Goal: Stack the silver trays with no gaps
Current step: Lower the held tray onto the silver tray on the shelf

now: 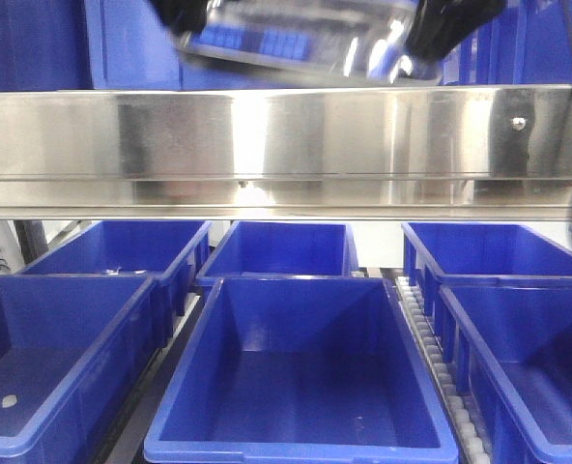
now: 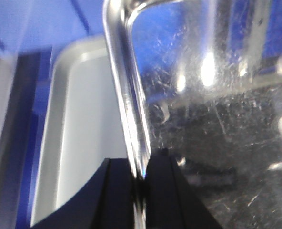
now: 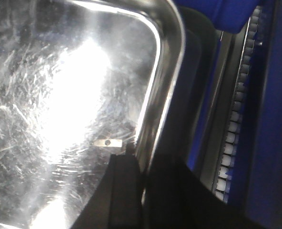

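Both arms carry the upper silver tray [image 1: 296, 39] above the shelf beam [image 1: 286, 145]. The left gripper [image 2: 140, 167] is pinched tight on its left rim, and the right gripper [image 3: 138, 162] likewise on the right rim. The second silver tray [image 2: 84, 133] lies flat below, offset toward the left arm's side, w/ its long axis running away from that wrist cam, approx. parallel to the held rim. Prob. needs a shift left, then lowering w/ rims lined up.

Top edge crops held tray [image 1: 296, 43], left pincer [image 1: 182, 14] and right pincer [image 1: 450, 24], lower tray [image 2: 84, 143] blurred
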Controlling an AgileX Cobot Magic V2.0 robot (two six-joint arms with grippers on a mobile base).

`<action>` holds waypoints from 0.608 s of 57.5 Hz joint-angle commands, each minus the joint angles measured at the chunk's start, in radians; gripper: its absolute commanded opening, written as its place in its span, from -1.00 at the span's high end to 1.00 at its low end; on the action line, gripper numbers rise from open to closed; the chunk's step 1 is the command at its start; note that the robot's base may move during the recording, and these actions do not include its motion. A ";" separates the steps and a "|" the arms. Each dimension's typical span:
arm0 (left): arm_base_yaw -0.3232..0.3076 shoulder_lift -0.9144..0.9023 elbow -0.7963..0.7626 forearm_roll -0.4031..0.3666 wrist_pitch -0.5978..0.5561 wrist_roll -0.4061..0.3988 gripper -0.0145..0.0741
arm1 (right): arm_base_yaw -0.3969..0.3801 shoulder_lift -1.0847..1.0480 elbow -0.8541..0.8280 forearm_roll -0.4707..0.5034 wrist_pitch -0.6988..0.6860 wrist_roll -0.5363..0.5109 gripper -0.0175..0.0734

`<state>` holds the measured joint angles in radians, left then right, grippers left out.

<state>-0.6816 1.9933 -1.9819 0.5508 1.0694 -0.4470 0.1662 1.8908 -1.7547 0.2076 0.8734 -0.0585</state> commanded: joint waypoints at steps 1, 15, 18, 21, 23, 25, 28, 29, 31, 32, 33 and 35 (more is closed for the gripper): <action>-0.009 0.000 0.005 -0.004 -0.066 0.026 0.55 | 0.021 -0.013 -0.009 0.039 -0.042 -0.037 0.78; -0.009 0.000 0.005 -0.002 -0.124 0.017 -0.19 | 0.021 -0.013 -0.009 0.060 -0.073 -0.037 0.10; -0.009 0.000 0.005 -0.002 -0.126 0.017 -0.25 | 0.021 -0.013 -0.009 0.060 -0.073 -0.037 -0.07; -0.009 0.000 0.005 0.000 -0.126 0.017 -0.28 | 0.021 -0.013 -0.009 0.060 -0.073 -0.037 -0.21; -0.009 0.000 0.005 0.002 -0.126 0.017 -0.29 | 0.021 -0.013 -0.009 0.060 -0.076 -0.037 -0.26; -0.009 0.000 0.005 0.005 -0.126 0.017 -0.29 | 0.021 -0.013 -0.011 0.060 -0.076 -0.037 -0.28; -0.009 0.000 0.005 0.005 -0.134 0.017 -0.29 | 0.021 -0.013 -0.011 0.062 -0.080 -0.037 -0.27; -0.009 0.000 0.005 0.005 -0.137 0.017 -0.29 | 0.021 -0.015 -0.011 0.062 -0.082 -0.037 -0.27; -0.009 0.000 0.005 0.005 -0.142 0.017 -0.29 | 0.021 -0.017 -0.011 0.062 -0.085 -0.037 -0.27; -0.009 -0.002 0.005 0.005 -0.144 0.017 -0.29 | 0.021 -0.019 -0.011 0.062 -0.090 -0.037 -0.27; -0.009 -0.002 0.005 0.005 -0.144 0.017 -0.29 | 0.021 -0.022 -0.011 0.062 -0.092 -0.037 -0.27; -0.009 -0.004 0.003 0.005 -0.144 0.017 -0.28 | 0.021 -0.025 -0.011 0.062 -0.097 -0.037 -0.27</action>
<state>-0.6876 2.0057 -1.9702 0.5524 0.9428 -0.4315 0.1883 1.8888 -1.7547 0.2634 0.8109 -0.0852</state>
